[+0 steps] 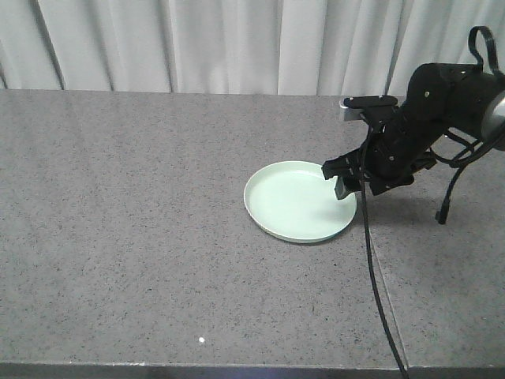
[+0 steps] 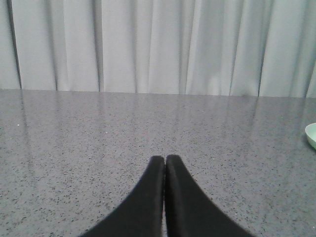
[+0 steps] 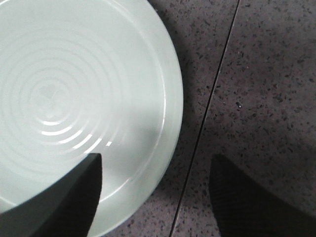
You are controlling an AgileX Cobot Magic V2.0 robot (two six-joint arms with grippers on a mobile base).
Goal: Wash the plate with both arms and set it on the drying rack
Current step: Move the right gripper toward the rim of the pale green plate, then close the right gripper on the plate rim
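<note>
Green and pale, the plate (image 1: pixel 300 201) lies flat on the grey stone table (image 1: pixel 118 237), toward the right. The right gripper (image 1: pixel 347 180) hangs over its right edge, jaws spread wide, one finger above the plate and one above the table, gripping nothing. The left gripper (image 2: pixel 164 160) is squeezed tight together with nothing in it, well away from the plate.

The front-facing exterior camera stands high off the table's (image 1: pixel 118 237) near edge, looking down across it to the curtain (image 1: pixel 221 43) at 12 o'clock. The left wrist camera sits low behind the left pincer (image 2: pixel 165 159), looking level along the table at that curtain, the plate (image 2: pixel 312 134) clipped at 3 o'clock. The right wrist camera looks steeply down, close, past the right pincer (image 3: pixel 157 160); the plate, shared by all three, fills 10 o'clock.
</note>
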